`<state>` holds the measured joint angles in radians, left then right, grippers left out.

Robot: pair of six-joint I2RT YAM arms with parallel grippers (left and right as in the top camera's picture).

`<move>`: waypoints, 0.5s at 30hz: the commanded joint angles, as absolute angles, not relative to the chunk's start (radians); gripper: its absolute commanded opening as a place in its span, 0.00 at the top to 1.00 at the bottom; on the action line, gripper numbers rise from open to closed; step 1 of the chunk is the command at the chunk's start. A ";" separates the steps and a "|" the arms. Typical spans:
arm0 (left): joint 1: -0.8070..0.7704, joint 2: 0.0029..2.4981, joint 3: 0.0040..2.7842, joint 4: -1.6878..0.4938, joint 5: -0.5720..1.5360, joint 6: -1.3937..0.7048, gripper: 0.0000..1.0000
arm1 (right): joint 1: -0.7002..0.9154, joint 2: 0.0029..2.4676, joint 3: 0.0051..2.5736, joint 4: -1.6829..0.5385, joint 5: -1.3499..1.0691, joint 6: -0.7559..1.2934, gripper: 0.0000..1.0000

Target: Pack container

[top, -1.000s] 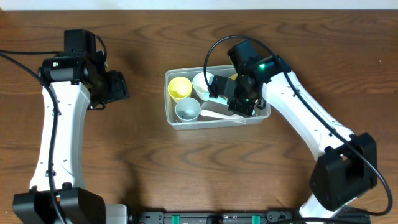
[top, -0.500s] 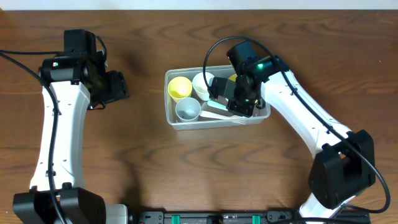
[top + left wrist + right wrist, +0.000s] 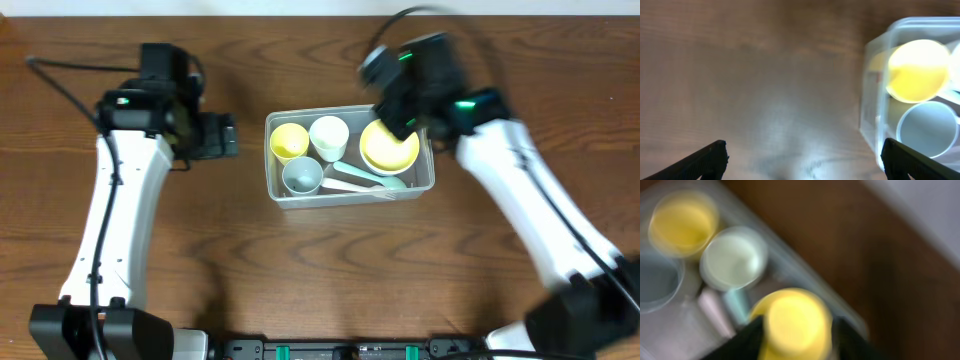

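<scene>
Right tool [image 3: 797, 339] has lifted from the container [image 3: 345, 199], spread and empty; left tool [image 3: 802, 152] gapes empty; label [image 3: 871, 97] unreadable

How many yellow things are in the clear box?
2: a yellow cup in the far left corner and a yellow bowl on the right. Others could hide beneath.

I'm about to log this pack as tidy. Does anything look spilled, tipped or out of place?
Nothing stands out. The yellow cup, white cup and grey cup stand upright in the container. The yellow bowl sits open side up beside them, and the pale utensils lie flat inside.
</scene>
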<state>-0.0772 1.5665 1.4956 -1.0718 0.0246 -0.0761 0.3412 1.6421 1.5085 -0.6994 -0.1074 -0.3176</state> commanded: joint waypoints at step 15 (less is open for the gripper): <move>-0.187 1.567 1.505 -0.947 -0.038 0.049 0.02 | 0.000 1.524 1.518 -0.752 -0.061 -0.068 0.01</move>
<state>-0.1932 1.5665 1.4956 -0.9520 -0.0196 0.0315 0.0074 1.5249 1.5211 -0.7483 -0.0738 -0.0898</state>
